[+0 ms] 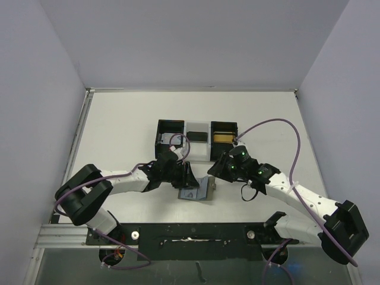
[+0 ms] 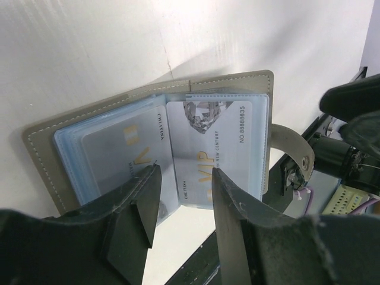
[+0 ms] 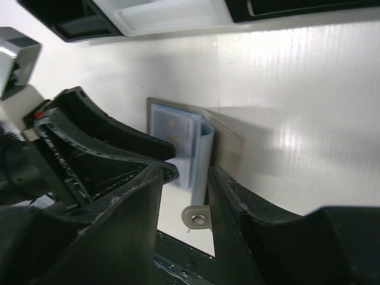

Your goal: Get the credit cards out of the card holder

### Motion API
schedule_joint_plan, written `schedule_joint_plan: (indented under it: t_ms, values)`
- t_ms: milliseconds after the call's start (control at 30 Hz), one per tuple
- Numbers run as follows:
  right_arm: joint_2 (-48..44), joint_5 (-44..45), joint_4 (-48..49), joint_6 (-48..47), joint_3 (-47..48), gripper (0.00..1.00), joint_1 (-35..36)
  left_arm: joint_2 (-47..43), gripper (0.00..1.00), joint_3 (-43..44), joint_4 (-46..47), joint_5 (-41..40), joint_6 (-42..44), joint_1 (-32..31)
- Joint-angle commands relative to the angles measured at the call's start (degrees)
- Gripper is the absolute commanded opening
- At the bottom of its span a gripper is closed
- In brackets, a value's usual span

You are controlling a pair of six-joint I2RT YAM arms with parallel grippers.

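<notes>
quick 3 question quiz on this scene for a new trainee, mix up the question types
1. Multiple choice: which word is printed large on the pale plastic card in the right-hand sleeve of the flat grey bifold card holder, as the left wrist view shows it? A) VIP B) VISA C) BANK
2. True or false: the card holder lies folded shut on the table.
3. Fill in: the black-and-white plastic tray behind the card holder has ___ compartments.

Key: 1 A; 2 false, it lies open with its clear sleeves showing; 3 three.
</notes>
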Motion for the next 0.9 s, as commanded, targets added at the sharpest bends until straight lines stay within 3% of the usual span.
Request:
schedule_joint_plan:
  t_ms: [0,133,300,467,667,867]
  values:
    - [-0.7,-5.6,9.1,0.3,1.7,0.38,0.3,-3.1,0.37,1.4,-0.4,-2.1,1.1,-0.1]
    - [4.1,-11.3,15.2,0.4,2.9,0.34,0.7,-6.3,0.27,0.5,-0.9,-3.5,0.8,0.4]
    - [13.5,-12.6,14.8,0.1,6.5,0.29,1.9,-10.5,0.20,-1.5,-1.9,-4.1,-0.9,2.5]
    - [18.7,-10.2,12.4,2.2,4.1,0.26,3.7,-15.5,0.20,-5.5,-4.1,-5.3,-1.2,5.7]
    - [18.8,-10.7,17.2,2.9,-1.3,0.31,3.5,-16.3,0.24,-6.8,-2.9,0.7,2.8,8.5]
    - [19.3,-10.9,26.1,7.3,-7.0,0.29,2.4,-13.9,0.25,-3.9,-2.7,4.4,5.4,8.5]
